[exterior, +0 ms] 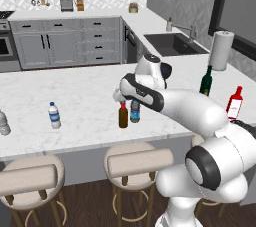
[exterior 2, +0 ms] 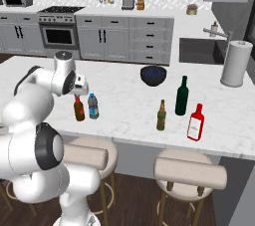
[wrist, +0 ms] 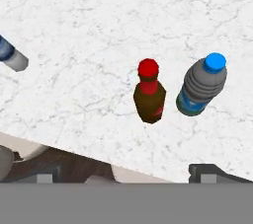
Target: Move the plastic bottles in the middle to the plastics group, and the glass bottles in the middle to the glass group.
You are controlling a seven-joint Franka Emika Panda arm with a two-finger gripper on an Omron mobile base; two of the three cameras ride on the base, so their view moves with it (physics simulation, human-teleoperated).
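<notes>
A dark brown bottle with a red top (exterior: 123, 116) (exterior 2: 79, 109) (wrist: 149, 94) stands mid-counter near the front edge. Just to its right is the dark bluish plastic bottle with a blue cap (exterior: 135, 111) (exterior 2: 93, 106) (wrist: 202, 87). My gripper (exterior: 119, 95) (exterior 2: 79, 90) (wrist: 129, 174) hovers right above the brown bottle, open and holding nothing. The olive-amber bottle (exterior 2: 161, 115) stands right of centre, close to the tall green wine bottle (exterior: 206, 81) (exterior 2: 182, 95) and the red bottle (exterior: 234, 103) (exterior 2: 196, 123). At the left stand a blue-capped water bottle (exterior: 54, 115) (wrist: 10, 55) and a greyish bottle (exterior: 4, 123).
A dark blue bowl (exterior 2: 153, 75) sits further back on the counter, and a paper towel roll (exterior: 221, 50) (exterior 2: 236, 63) stands at the far right by the sink (exterior: 172, 43). Stools (exterior: 137, 163) line the counter's front edge.
</notes>
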